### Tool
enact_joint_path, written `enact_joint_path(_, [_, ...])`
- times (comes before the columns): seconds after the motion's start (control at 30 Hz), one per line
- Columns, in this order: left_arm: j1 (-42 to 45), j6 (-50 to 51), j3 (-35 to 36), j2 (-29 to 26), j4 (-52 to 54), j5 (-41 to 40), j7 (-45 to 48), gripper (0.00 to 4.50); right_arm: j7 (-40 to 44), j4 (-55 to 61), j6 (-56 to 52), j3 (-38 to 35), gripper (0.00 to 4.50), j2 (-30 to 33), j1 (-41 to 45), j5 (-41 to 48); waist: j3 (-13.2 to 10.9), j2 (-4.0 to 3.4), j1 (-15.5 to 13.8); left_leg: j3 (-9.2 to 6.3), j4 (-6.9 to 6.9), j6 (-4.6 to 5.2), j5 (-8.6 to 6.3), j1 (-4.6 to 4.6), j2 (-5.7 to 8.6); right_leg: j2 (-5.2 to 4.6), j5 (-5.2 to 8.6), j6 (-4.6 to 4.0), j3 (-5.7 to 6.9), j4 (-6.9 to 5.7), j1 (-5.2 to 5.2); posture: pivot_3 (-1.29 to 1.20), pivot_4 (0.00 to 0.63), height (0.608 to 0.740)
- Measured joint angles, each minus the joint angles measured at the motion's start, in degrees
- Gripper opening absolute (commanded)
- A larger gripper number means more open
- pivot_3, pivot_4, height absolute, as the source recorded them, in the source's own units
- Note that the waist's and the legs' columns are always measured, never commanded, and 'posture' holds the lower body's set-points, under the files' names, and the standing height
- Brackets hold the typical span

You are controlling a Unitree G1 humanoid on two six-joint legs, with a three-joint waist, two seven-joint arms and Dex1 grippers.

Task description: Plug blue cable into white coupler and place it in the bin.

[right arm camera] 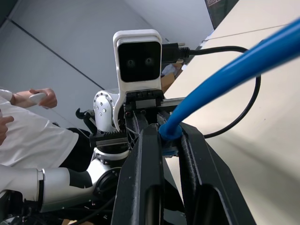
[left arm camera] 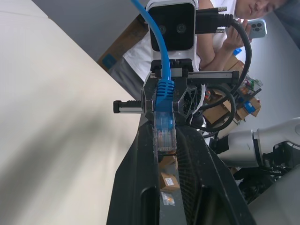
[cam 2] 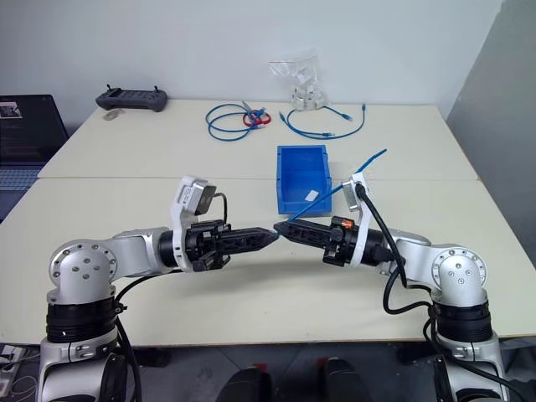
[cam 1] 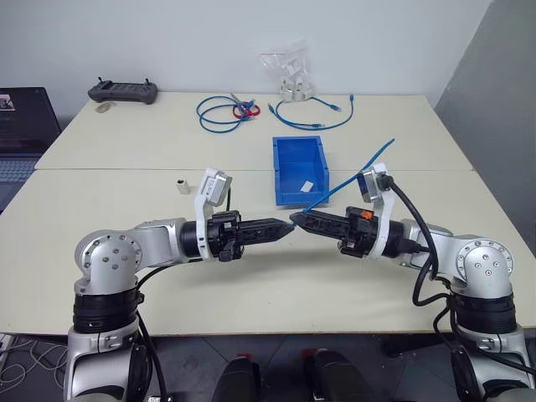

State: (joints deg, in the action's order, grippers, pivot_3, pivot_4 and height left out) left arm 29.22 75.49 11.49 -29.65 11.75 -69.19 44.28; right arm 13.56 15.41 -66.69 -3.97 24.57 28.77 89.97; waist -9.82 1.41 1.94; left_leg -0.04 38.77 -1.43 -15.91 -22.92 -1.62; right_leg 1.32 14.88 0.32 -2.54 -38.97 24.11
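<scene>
With both tools, left tool (cam 1: 287, 229) and right tool (cam 1: 298, 221), pinched shut on the blue cable (cam 1: 352, 178) plug, I'd regrip gently before fetching the white coupler (cam 1: 180, 183).

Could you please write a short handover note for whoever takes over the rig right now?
Left hand: shut on the clear plug of the blue cable, above the near table.
Right hand: shut on the same cable just behind that plug, tip to tip with the left hand; the rest of the cable trails up past its wrist.
White coupler: lies on the table, left of the blue bin, untouched.
Done: cable lifted.
Left: fetch coupler, plug in, place in bin.
</scene>
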Motion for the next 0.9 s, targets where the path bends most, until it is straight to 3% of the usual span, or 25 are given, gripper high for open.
enact_joint_path(0.27, [-5.9,-6.7,-1.1,-7.7,4.0,7.0,1.6,2.80,0.6,-2.9,2.3,0.7,0.15,0.5,1.5,-6.2,0.0,-0.03,0.1,0.08,-0.06,0.00,0.00,0.02,0.00,0.00,0.01,-0.01,-0.09,0.04,0.04,0.00,0.150,0.740])
enact_joint_path(0.4, [-13.3,-18.4,-0.4,-9.2,4.3,20.4,-4.8,3.58,2.6,-5.5,4.7,-0.9,0.15,3.0,-0.3,-12.5,-0.1,0.02,-0.2,0.08,-0.10,0.00,0.00,-0.01,-0.01,-0.07,0.01,-0.03,-0.08,0.10,0.06,0.00,0.150,0.740])
enact_joint_path(0.53, [-16.5,-30.1,-0.5,-5.6,3.1,36.2,-18.9,4.33,2.8,-5.6,6.1,-1.8,0.15,2.7,-0.9,-14.8,-0.2,0.10,-0.3,0.07,-0.09,0.00,0.00,-0.02,-0.01,-0.13,0.00,-0.01,-0.06,0.09,0.03,0.00,0.150,0.740])
enact_joint_path(0.67, [-16.8,-41.6,-0.8,-0.2,-4.1,50.2,-33.1,4.44,3.1,-5.7,7.0,-2.0,0.15,1.5,-0.8,-16.8,-0.2,0.14,-0.3,0.12,-0.09,0.00,0.00,-0.01,0.01,-0.17,-0.03,0.03,-0.07,0.09,0.03,0.00,0.150,0.740])
enact_joint_path(0.9, [-7.1,-53.4,-0.7,1.9,-23.8,54.6,-32.2,4.44,3.6,-5.9,7.8,-2.6,0.15,0.8,-0.6,-19.3,-0.2,0.27,-0.6,0.09,-0.07,0.00,0.00,-0.08,0.05,-0.20,-0.04,0.05,0.05,0.09,0.03,0.00,0.150,0.740])
